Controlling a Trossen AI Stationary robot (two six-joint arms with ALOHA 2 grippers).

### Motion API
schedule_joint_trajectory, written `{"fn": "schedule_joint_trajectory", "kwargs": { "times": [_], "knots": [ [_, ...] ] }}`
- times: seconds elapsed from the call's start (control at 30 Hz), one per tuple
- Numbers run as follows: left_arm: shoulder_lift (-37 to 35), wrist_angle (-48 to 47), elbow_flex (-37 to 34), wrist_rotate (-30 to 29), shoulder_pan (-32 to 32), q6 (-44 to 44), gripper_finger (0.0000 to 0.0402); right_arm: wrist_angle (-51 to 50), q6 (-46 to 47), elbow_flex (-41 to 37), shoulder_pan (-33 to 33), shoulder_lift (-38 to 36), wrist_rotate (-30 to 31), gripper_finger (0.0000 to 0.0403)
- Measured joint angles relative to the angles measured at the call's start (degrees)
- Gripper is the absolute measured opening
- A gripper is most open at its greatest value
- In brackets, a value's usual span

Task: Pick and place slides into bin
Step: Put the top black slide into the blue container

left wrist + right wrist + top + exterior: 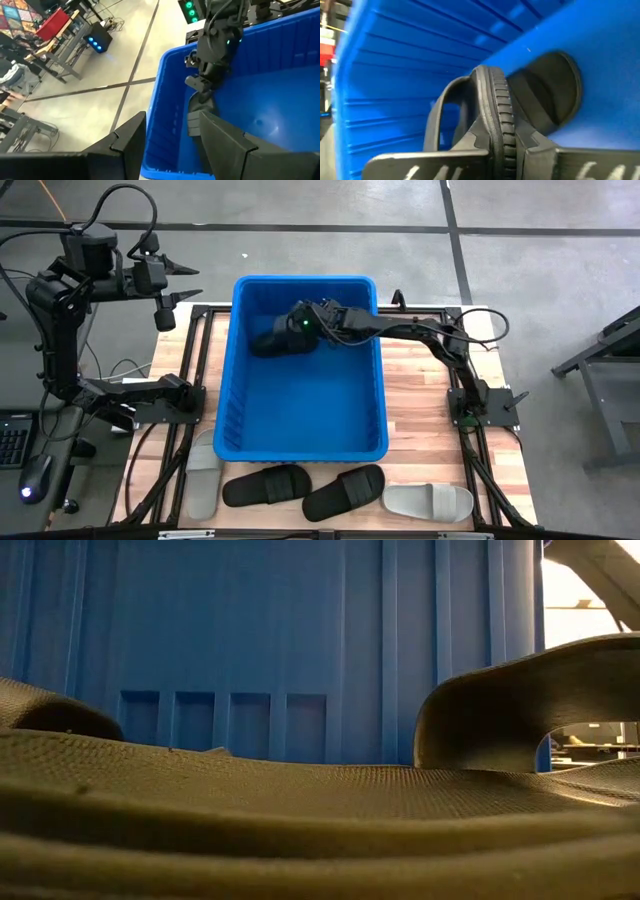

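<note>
Black rubber clamped edge-on between the closed fingers of the right pincer (pixel 502 145), as the right wrist view gives it: a black slide (pixel 495 100), ribbed sole rim running up between the pads, strap arching off to one side, blue ribbed wall close behind. Placing step, then, and far along: seen from above, right pincer (pixel 318 320) reached in over the upper middle of the blue bin (pixel 375 370), the black slide (pixel 280 338) hanging inside, whether touching the floor not clear. Next move, by judgement: fingers to part so the slide drops flat, then arm up and clear of the rolled rim before heading for the bottom of the frame. Waiting there on the bench (pixel 420 395), just outside the bin's near wall: a grey slide (pixel 203 477) at lower left, two black slides (pixel 266 484) (pixel 344 491) side by side, another grey slide (pixel 428 501) at lower right. Left pincer (pixel 190 280) parked at upper left of the overhead frame, off the bench edge, jaws part open and holding nothing. Left wrist view also showing the right arm from outside, green light lit, dipping into the bin. Low view nearly blocked by a black slide (pixel 300 810) lying against the lens, the bin wall (pixel 250 630) behind; part of the right arm at upper right.
</note>
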Motion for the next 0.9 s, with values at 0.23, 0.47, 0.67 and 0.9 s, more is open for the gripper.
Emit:
{"fn": "schedule_joint_trajectory", "kwargs": {
  "times": [0.23, 0.47, 0.67, 0.9],
  "knots": [
    [0.0, -0.21, 0.0, 0.24, 0.01, -0.44, 0.0173, -3.74, 0.31, 0.0, -1.11, 1.19, -4.03, 0.0004],
    [0.0, -1.01, 0.0, 0.25, 0.01, -1.12, 0.0173, -5.24, -0.28, 0.02, -2.51, 1.42, -5.64, 0.0026],
    [0.0, -1.48, 0.0, 0.25, 0.01, -1.16, 0.0173, -7.12, -0.33, 0.02, -3.45, 2.45, -8.98, 0.0063],
    [0.0, -1.5, 0.0, 0.54, 0.01, -1.3, 0.0173, -7.46, -2.43, 0.09, -3.62, 4.5, -14.02, 0.0105]
  ]
}}
